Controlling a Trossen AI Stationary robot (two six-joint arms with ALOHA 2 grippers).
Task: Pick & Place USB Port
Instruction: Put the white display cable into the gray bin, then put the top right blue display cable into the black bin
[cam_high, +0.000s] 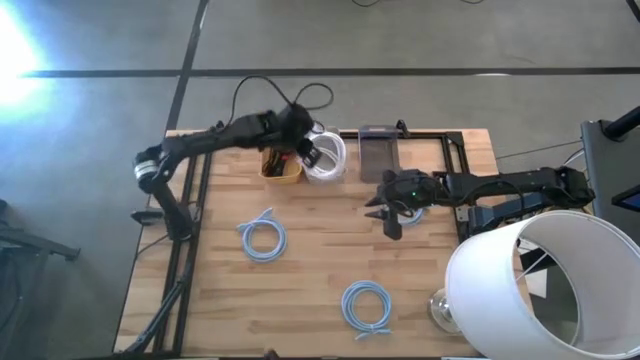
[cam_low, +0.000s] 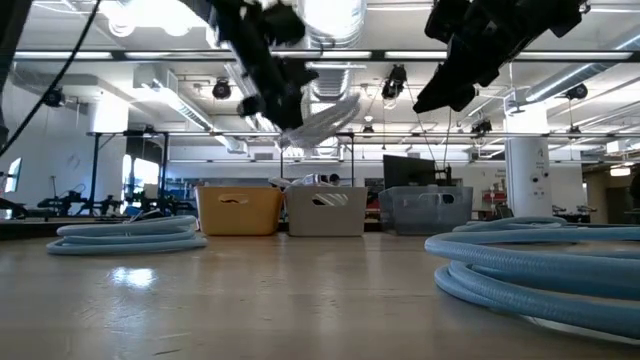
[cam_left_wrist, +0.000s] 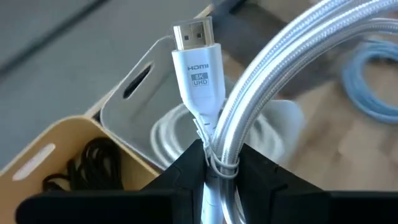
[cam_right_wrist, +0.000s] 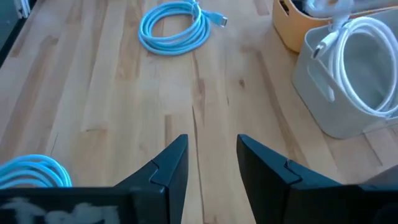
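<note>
We judge placing underway: left gripper (cam_left_wrist: 214, 168) clamps the white HDMI cable (cam_left_wrist: 199, 81) above the white bin (cam_high: 327, 160) (right gripper (cam_right_wrist: 211, 162) idles mostly shut); next, lower and release.

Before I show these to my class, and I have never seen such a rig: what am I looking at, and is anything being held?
These are four views of one moment. Two dark robot arms work at a wooden table. One camera looks straight down, one sits at table height, and one rides on each wrist.

The left gripper is shut on a white HDMI cable, holding it above the white bin, which has white cable coiled inside. Next to it are a yellow bin with black cables and a clear bin.

The right gripper is mostly shut and empty over bare wood, near the table's middle.

Blue cable coils lie on the table: one nearer the left arm, one near the front edge, and another under the right arm.
</note>
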